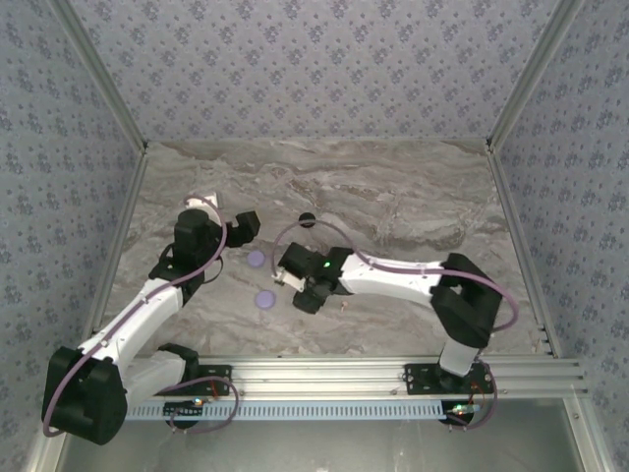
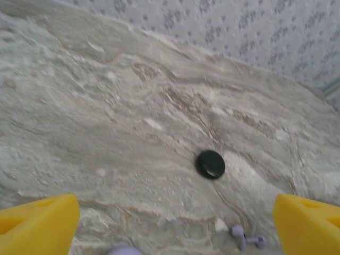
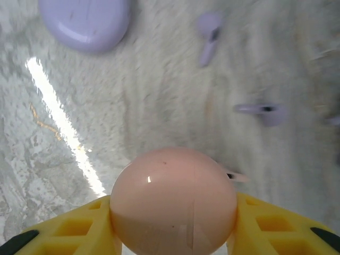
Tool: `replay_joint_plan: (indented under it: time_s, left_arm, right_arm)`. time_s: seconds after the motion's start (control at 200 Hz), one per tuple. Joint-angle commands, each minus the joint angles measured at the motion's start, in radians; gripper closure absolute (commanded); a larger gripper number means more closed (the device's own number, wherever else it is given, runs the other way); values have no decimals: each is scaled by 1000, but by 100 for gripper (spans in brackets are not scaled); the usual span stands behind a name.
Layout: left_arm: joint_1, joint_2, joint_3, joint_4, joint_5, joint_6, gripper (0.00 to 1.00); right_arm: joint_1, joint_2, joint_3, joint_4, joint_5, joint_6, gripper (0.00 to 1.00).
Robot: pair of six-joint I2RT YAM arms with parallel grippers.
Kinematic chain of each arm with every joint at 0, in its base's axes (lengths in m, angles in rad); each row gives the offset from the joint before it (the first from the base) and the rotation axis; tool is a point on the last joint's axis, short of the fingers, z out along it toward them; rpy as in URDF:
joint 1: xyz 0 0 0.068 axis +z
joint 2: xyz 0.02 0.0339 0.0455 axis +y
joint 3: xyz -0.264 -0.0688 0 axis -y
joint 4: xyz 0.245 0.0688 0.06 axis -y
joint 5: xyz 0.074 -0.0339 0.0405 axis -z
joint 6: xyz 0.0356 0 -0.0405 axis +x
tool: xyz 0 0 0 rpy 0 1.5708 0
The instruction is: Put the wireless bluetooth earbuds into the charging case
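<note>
Grey marble covers the desk (image 1: pixel 413 197), with flowery wallpaper walls (image 1: pixel 314 69) round it. The right end effector (image 3: pixel 172 212) has its two yellow fingers (image 3: pixel 101 218) pressed on both sides of the pink charging case (image 3: pixel 172 191), so it is clamped on that case. I cannot tell if the case is lifted or sitting on the desk. The case is round and shiny, so it could pop out like wet soap if the squeeze is too hard or off to one side. Its lid looks shut, so no earbud can go in until it is opened, and I think that needs the other arm. A pink earbud (image 3: pixel 234 176) peeks out just behind the pink charging case, and a shove of the case could flick that tiny bit away. A lavender earbud (image 3: pixel 209 34) and a second lavender earbud (image 3: pixel 263 111) lie farther beyond the pink case, and the lavender charging case (image 3: pixel 85 21) lies beyond it to the left. They are not the pink case's colour, so grabbing one for it could be a mix-up. The left end effector (image 2: pixel 175 212), off to the left of the pink case, has its fingers wide apart and holds nothing. A black charging case (image 2: pixel 211 164) lies ahead of it. If that arm comes over in a hurry, the two arms could bump.
</note>
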State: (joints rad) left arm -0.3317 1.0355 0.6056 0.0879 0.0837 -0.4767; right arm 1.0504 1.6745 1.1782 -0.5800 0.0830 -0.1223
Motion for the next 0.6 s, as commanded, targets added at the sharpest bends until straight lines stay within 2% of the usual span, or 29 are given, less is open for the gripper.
replay_joint_plan:
  time_s: [0.0,0.15,0.345,0.455,0.595]
  left_arm:
    - [6,-22,91,-95,137,40,9]
    - [5,-26,161,-178,304,82,12]
    - [-10,-31,200,-119,586,62,14]
    - [-34,-28,223,-95,658,45,14]
    - [-81,-18,245,-53,694,25,14]
  right_arm:
    - [-46,-110,-31,69,55,-56,53]
    - [-106,-230,-51,152,100,-139,53]
    - [-156,-375,-115,345,118,-250,53]
    - [-170,-427,-134,418,103,-307,53]
    - [-176,-450,-130,443,84,-355,53]
